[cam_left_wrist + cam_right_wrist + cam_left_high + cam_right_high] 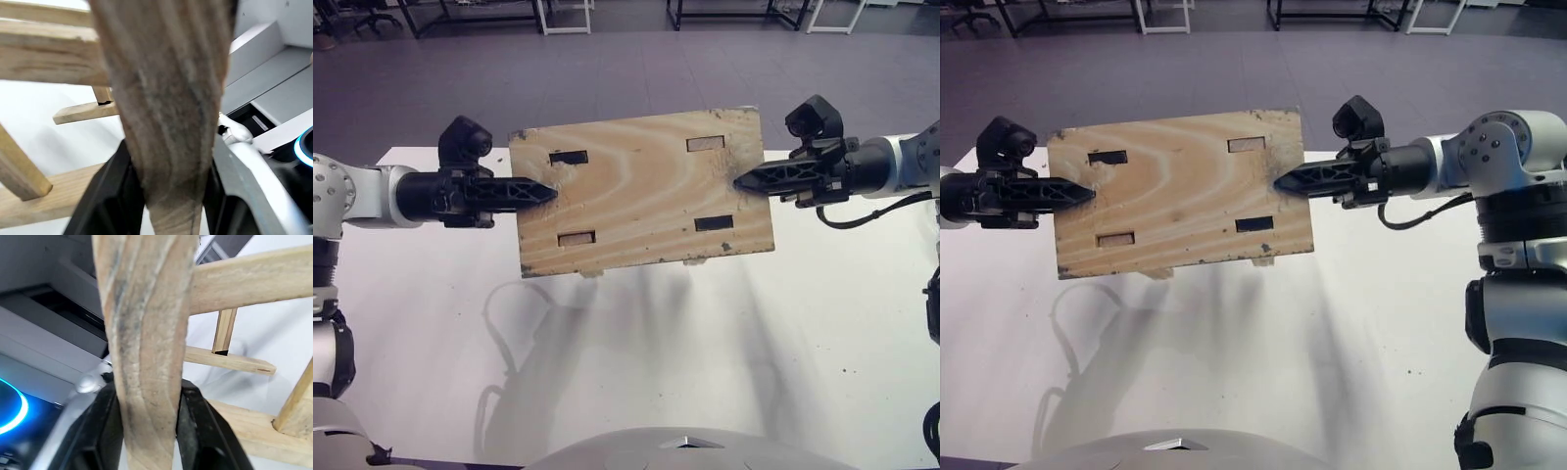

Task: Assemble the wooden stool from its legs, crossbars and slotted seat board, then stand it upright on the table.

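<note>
The slotted seat board (641,191), pale plywood with four rectangular slots, hangs flat above the white table (636,352), tilted slightly. My left gripper (548,192) is shut on the board's left edge and my right gripper (741,182) is shut on its right edge. In the left wrist view the board's edge (166,112) sits between the black fingers (105,196), with wooden legs and crossbars (49,63) attached beneath. The right wrist view shows the board's edge (146,347) clamped between its fingers (200,431), with legs and crossbars (244,284) under it.
The table spreads out under and in front of the stool, carrying its shadow (538,323). Beyond the far table edge lies grey floor with bench frames (558,15).
</note>
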You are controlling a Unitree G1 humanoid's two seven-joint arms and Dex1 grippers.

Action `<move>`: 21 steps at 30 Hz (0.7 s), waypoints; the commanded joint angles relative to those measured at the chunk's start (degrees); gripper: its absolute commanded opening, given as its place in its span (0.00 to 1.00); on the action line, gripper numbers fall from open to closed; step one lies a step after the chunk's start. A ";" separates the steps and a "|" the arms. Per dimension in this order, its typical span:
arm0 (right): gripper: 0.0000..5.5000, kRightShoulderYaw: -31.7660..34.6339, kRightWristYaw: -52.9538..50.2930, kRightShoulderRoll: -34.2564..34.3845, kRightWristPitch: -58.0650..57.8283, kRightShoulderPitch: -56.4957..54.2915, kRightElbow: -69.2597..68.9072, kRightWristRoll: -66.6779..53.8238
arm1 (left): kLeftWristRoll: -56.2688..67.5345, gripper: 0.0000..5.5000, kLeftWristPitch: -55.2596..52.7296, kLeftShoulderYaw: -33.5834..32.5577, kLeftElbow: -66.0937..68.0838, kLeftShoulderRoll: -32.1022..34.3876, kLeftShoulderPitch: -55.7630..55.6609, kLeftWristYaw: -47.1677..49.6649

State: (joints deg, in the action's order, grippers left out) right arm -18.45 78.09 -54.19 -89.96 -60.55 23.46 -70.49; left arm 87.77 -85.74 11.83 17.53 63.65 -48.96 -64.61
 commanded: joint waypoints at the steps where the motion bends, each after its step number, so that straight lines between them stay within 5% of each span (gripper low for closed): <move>1: 0.24 -20.02 2.18 -15.52 -2.54 -5.11 -2.83 -40.76 | 25.21 0.24 -6.75 18.90 -0.42 10.30 -16.48 -10.36; 3: 0.24 -25.76 6.58 -20.11 -2.53 -4.83 -6.46 -42.49 | 25.22 0.24 -6.76 25.55 -1.51 13.74 -17.86 -15.58; 8: 0.24 -26.71 -0.05 -22.51 -2.31 2.99 -11.81 -42.51 | 25.22 0.24 -6.76 37.30 -5.27 20.07 -17.43 -21.60; 10: 0.37 -24.24 -6.71 -21.69 1.15 9.50 -12.21 -42.51 | 25.22 0.24 -6.75 38.22 -7.77 21.24 -14.40 -16.54; 15: 0.56 -9.85 -25.14 -16.67 10.21 27.21 -12.47 -42.51 | 25.22 0.24 0.97 29.91 -7.78 18.52 -0.57 0.88; 21: 0.77 3.89 -37.79 -7.67 10.37 32.59 -13.08 -42.51 | 25.22 0.48 11.11 12.31 -12.14 10.53 19.03 16.55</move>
State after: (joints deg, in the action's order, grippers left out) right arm -17.66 43.12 -63.78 -78.68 -28.16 10.08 -112.57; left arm 113.19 -76.28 28.41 6.51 76.39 -34.60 -52.76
